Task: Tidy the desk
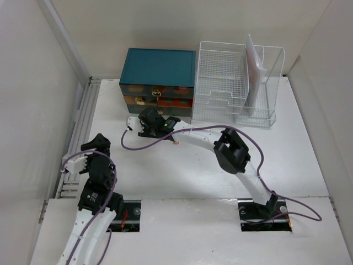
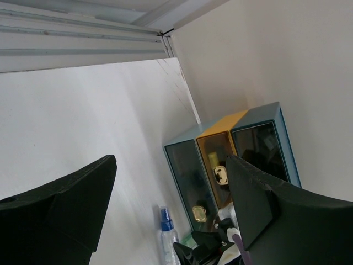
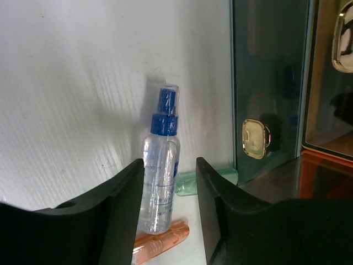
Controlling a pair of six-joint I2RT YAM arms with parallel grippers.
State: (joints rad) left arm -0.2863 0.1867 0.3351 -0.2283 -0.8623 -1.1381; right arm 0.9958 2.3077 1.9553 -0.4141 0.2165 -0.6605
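right gripper (image 3: 169, 163) has jaws open astride bottle (image 3: 159, 193) by cabinet (image 3: 265, 83) at worktop (image 3: 66, 83) back edge, likely lined up to pick; left gripper (image 2: 172, 160) jaws open, empty.

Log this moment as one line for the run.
right gripper: open, at spray bottle lying before teal cabinet | left gripper: open, empty | desk: bottle not yet picked up

The drawer cabinet (image 1: 160, 69) is sitting at the tabletop's (image 1: 193, 182) far edge, with the wire basket (image 1: 220, 83) standing just to its right. Papers (image 1: 255, 63) are leaning in the basket's right compartment. A spray bottle (image 3: 160, 182) is lying just before the cabinet, with a small tube (image 3: 160, 242) at its base end.
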